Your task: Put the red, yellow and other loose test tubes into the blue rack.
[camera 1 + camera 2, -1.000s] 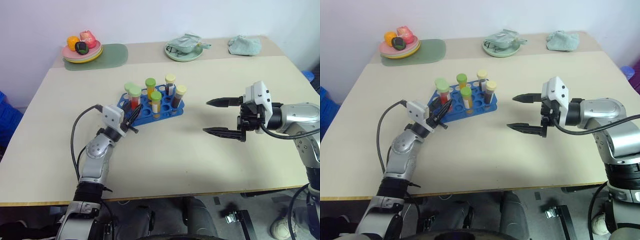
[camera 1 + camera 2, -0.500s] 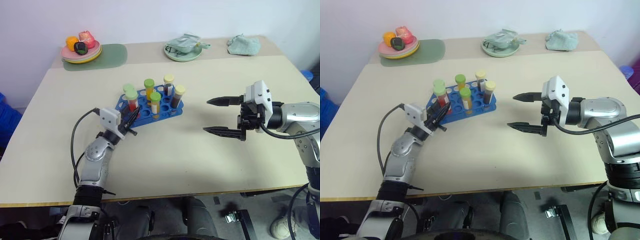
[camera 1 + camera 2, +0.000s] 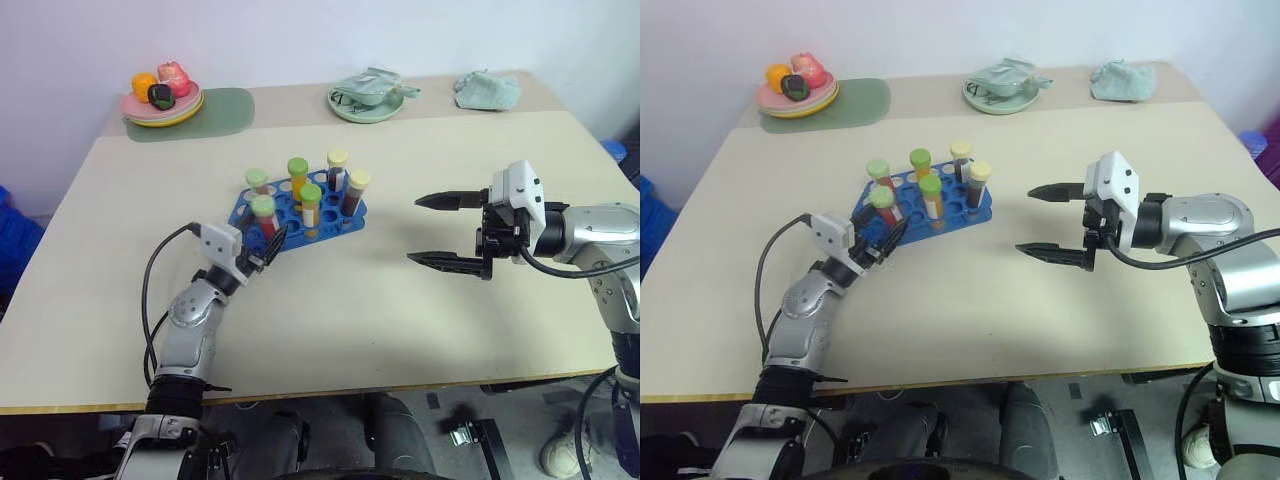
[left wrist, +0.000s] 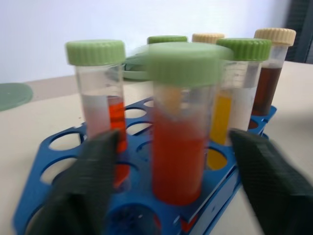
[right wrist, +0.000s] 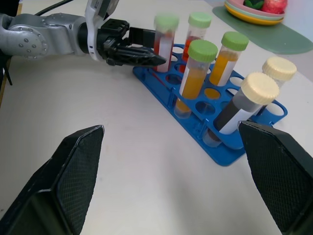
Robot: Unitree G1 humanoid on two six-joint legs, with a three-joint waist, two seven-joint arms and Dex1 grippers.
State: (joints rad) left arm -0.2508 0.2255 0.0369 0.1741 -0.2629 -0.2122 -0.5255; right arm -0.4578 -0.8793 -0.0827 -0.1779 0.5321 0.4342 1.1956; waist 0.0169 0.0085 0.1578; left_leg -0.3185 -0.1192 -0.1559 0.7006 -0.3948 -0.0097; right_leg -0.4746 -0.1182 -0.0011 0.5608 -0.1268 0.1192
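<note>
We see the blue rack (image 3: 300, 212) on the tabletop (image 3: 340, 300) with six capped tubes standing in it, the nearest a red-filled tube (image 4: 180, 122) with a green cap at the rack's near-left corner. Our left tool (image 3: 268, 246) has fingers spread on either side of that tube, not pinching it. Our right tool (image 3: 445, 231) hovers well apart to the right, fingers spread wide, nothing held
</note>
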